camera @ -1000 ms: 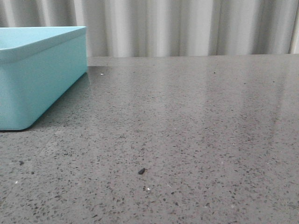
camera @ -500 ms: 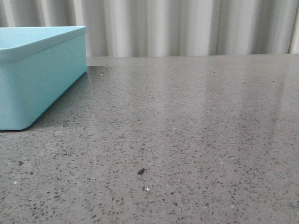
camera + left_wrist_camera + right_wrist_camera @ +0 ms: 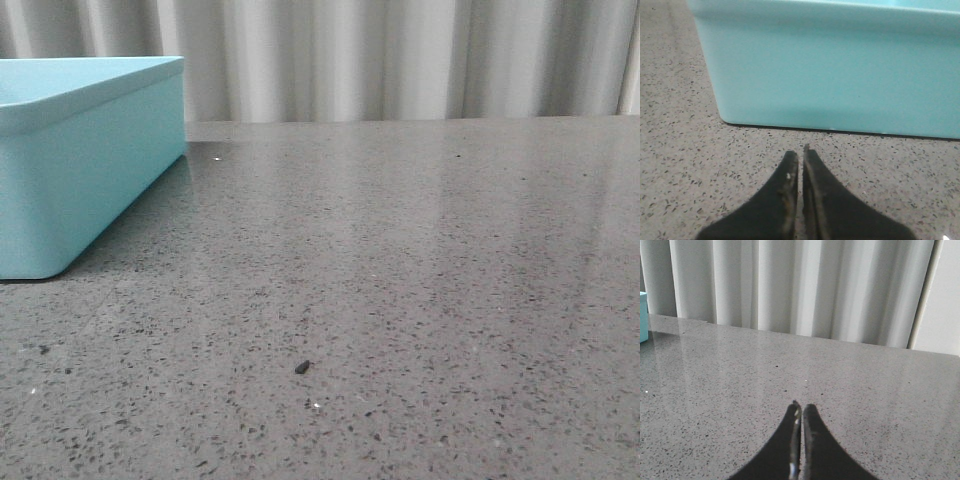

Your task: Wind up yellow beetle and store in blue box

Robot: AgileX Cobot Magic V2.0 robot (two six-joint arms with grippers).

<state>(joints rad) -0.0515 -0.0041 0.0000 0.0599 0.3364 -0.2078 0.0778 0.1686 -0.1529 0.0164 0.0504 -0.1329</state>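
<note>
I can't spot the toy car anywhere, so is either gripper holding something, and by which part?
Nothing is held. The left gripper is shut and empty, facing the blue box; the right gripper is shut and empty over the table.

- I see the blue box [image 3: 80, 170] at the far left of my front view, upright on the speckled grey table [image 3: 400, 300], cut off by the picture's left edge.
- It's pale turquoise plastic with smooth plain sides, a rounded near corner and a slightly flared rim.
- My left wrist camera faces its side wall [image 3: 840, 75] close up; the inside is hidden.
- I can't find the yellow beetle in any view.
</note>
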